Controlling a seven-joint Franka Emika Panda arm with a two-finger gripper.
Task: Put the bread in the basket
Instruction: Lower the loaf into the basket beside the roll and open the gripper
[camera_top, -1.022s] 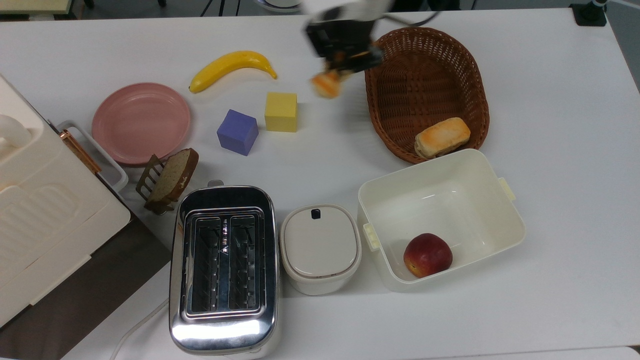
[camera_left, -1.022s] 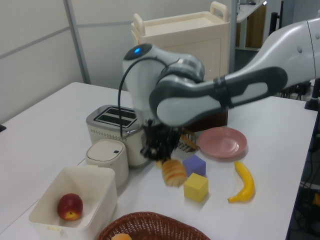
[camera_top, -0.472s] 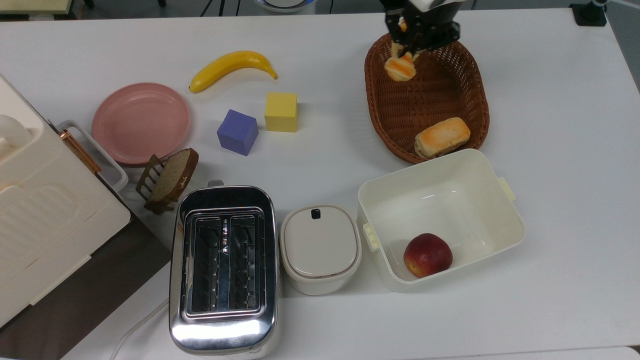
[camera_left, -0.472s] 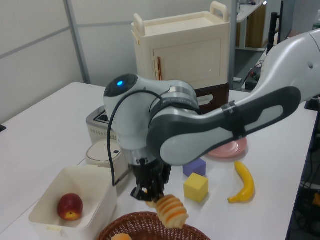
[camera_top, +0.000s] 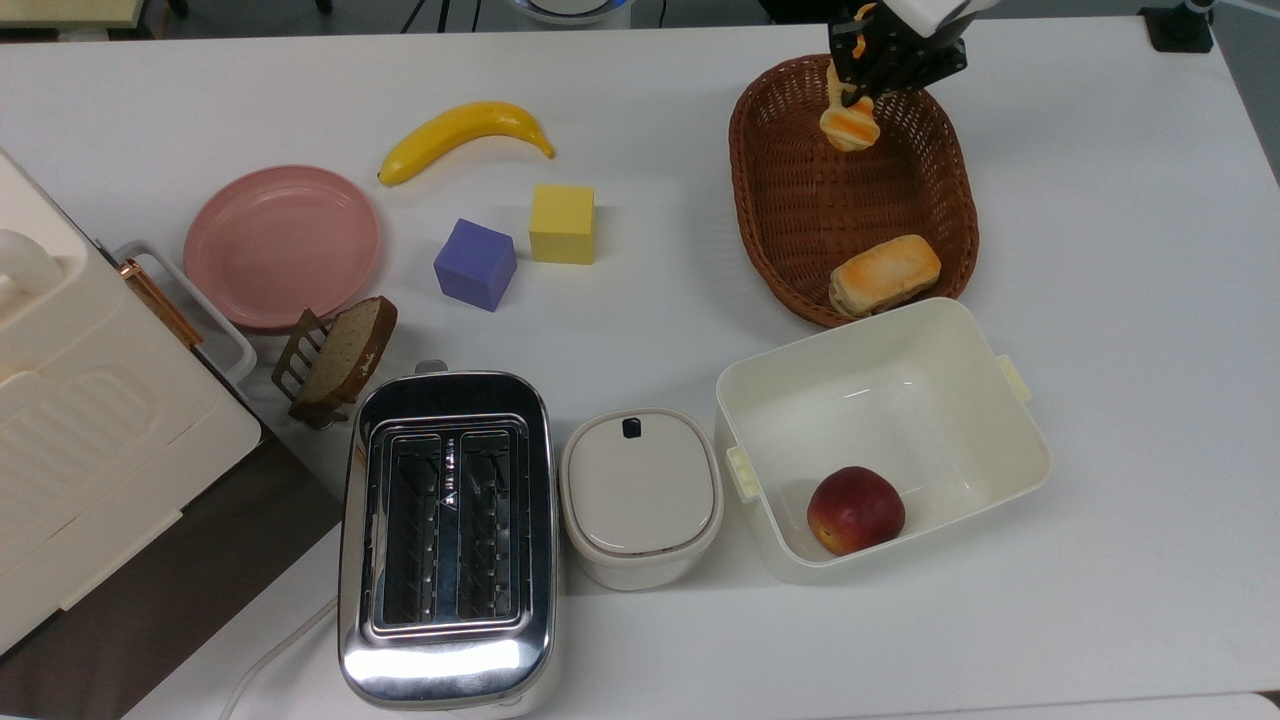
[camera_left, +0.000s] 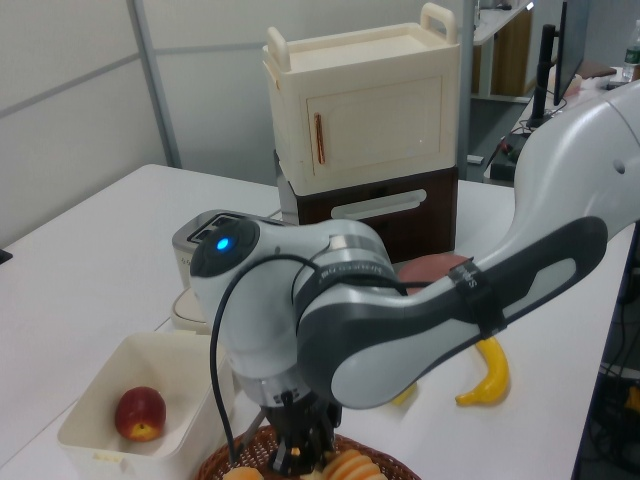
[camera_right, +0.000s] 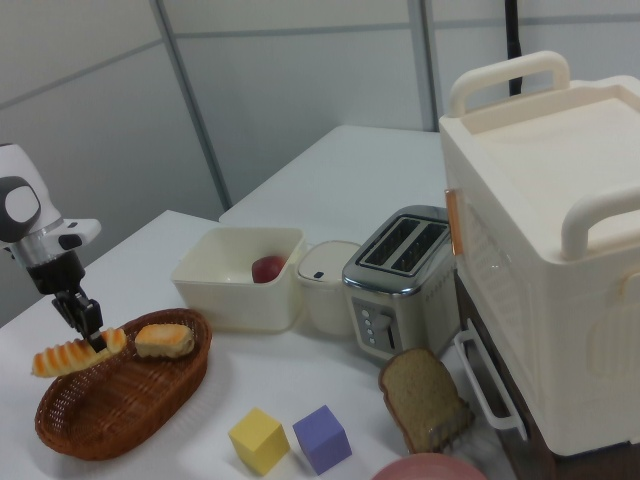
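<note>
The gripper (camera_top: 858, 88) holds the bread (camera_top: 849, 125) in the air over the basket (camera_top: 790, 215), and its fingers (camera_right: 96, 340) pinch one end of the bread. In the right view the bread (camera_right: 75, 353) lies almost level, and its free end reaches out past the basket's rim on the right view's left. In the top view the bread hangs over the far end of the basket, away from the bun (camera_top: 884, 273) that lies inside the basket at its near end. In the left view the bread (camera_left: 350, 467) is seen just above the basket (camera_left: 390, 466), under the grey arm (camera_left: 400, 330).

Just beside the basket, touching its near rim in the top view, stands a cream tub (camera_top: 960, 400) with an apple (camera_top: 855, 509) inside. To the top view's left of the basket, on the white counter (camera_top: 1120, 300), are a yellow cube (camera_top: 562, 223) and a purple cube (camera_top: 475, 264)
</note>
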